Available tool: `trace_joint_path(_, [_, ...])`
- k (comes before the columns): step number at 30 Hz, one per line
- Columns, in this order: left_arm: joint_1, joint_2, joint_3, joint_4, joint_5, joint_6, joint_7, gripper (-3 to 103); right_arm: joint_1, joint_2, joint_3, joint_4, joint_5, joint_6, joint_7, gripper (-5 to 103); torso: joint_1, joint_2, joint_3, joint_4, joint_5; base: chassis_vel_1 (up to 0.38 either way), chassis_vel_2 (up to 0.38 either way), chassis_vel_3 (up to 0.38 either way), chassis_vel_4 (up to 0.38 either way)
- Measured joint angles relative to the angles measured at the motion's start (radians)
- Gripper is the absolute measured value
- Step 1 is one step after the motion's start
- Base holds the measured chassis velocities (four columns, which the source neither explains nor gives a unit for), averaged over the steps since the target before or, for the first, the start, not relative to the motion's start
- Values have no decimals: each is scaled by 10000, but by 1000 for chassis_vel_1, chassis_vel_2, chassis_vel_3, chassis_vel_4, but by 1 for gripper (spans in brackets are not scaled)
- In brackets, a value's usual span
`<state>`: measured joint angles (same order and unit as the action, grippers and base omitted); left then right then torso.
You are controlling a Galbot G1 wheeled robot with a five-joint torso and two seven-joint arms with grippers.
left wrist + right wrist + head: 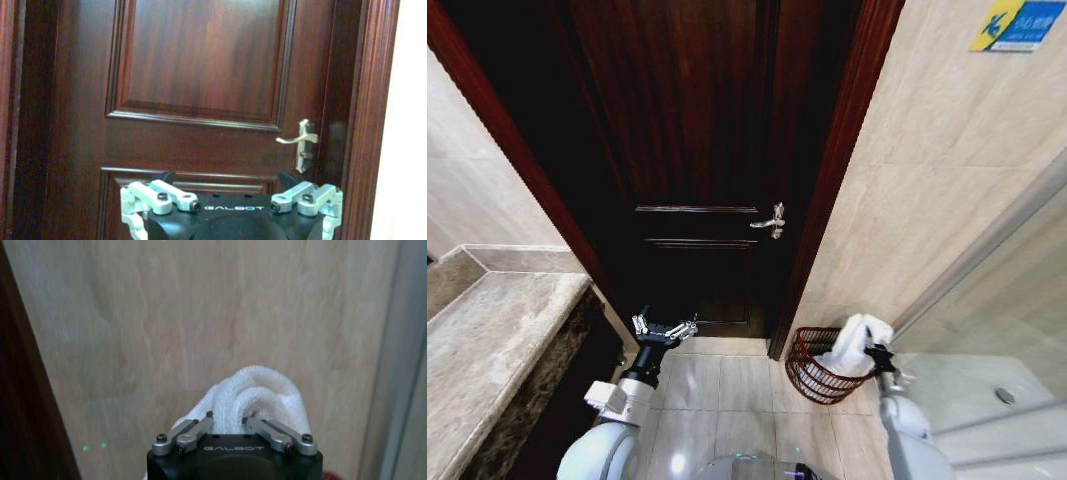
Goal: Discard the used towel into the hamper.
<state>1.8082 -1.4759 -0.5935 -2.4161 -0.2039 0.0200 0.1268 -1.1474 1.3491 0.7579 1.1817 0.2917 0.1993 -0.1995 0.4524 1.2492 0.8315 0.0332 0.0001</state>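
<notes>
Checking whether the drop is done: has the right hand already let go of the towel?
No: in the right wrist view the right hand is shut on the white towel, which bulges out past its fingers.

Bright tiled walls, dark shadowed door (697, 150), fisheye edge distortion, soft wrist views

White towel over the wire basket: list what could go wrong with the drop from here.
1. The white terry towel, pinched in the right claw, hangs near the far rim of the dark red-brown open-weave wire hamper; released here, part may drape over the rim.
2. The light hamper stands on smooth floor tiles near the dark wooden door; a nudge from the arm could slide or tip it.
</notes>
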Motion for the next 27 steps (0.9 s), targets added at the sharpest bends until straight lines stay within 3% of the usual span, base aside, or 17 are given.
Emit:
trace_joint_path(7, [0, 0, 0, 0, 0, 0, 0, 100, 1059, -269, -443, -1678, 211, -977, 63, 10, 0, 0, 1, -3, -1, 0, 0, 0, 0])
trace_joint_path(18, [0, -1, 0, 0, 0, 0, 0, 100, 2792, -372, -784, -4820, 137, -1441, -209, 10, 0, 1, 1, -2, -1, 0, 0, 0, 0])
trace_joint_path(24, [0, -1, 0, 0, 0, 0, 0, 100, 4378, -334, -262, -7326, -900, -1438, -686, 10, -1, 1, 0, 0, -4, 0, 0, 0, 0])
trace_joint_path(27, [0, 0, 0, 0, 0, 0, 0, 100, 4526, -345, -221, -7558, -1052, -1716, -705, 7, -1, 1, 0, -1, -2, 0, 0, 0, 0])
